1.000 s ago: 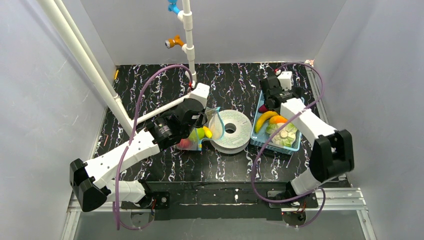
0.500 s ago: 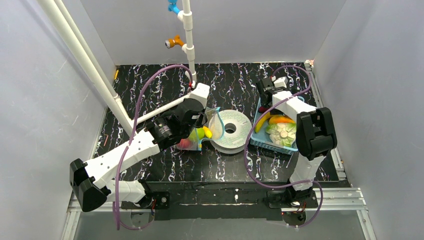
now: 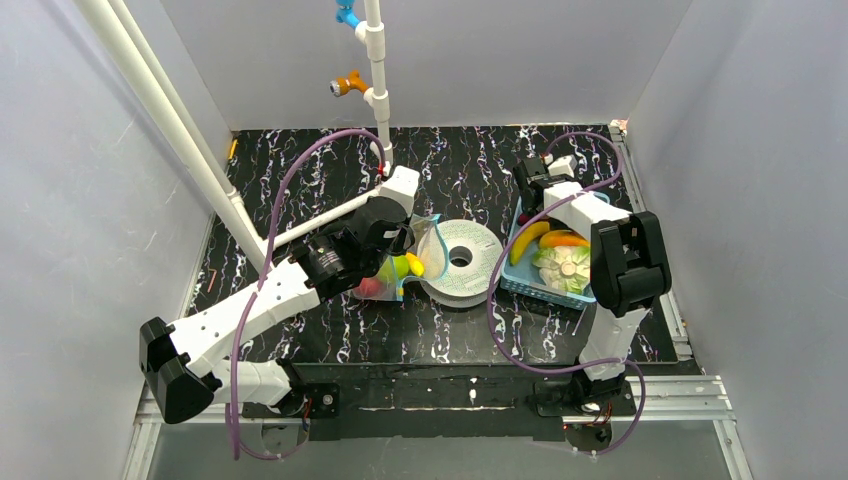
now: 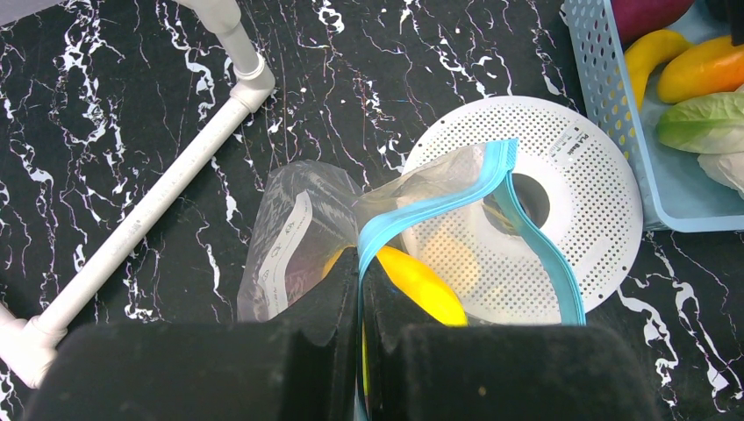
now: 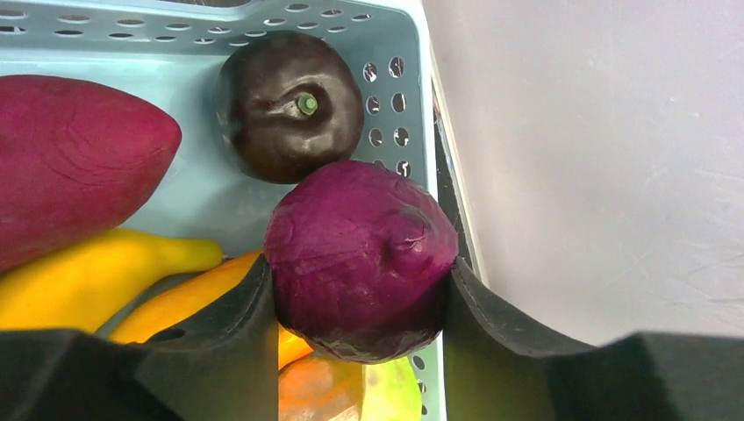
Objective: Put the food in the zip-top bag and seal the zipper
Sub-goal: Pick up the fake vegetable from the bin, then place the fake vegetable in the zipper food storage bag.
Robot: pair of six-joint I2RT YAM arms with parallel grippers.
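Reaching forward and to right with left arm (image 3: 270,290). Pinching blue zipper (image 4: 430,204) tight between fingers of left gripper (image 4: 361,263). Bending right arm (image 3: 625,265) sharp at elbow. Pointing right gripper (image 5: 358,274) down, squeezing purple food (image 5: 351,219) between fingers.

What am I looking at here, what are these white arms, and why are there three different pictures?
These are two robot arms bolted to a black marbled table. One picture looks down from above; the other two come from a camera on each wrist, so that arm's black fingers show at the bottom. The left gripper pinches the teal zipper of a clear zip-top bag, which holds a yellow toy food and lies next to a white perforated disc. The right gripper has its fingers against both sides of a purple round vegetable in a light-blue basket of toy food.
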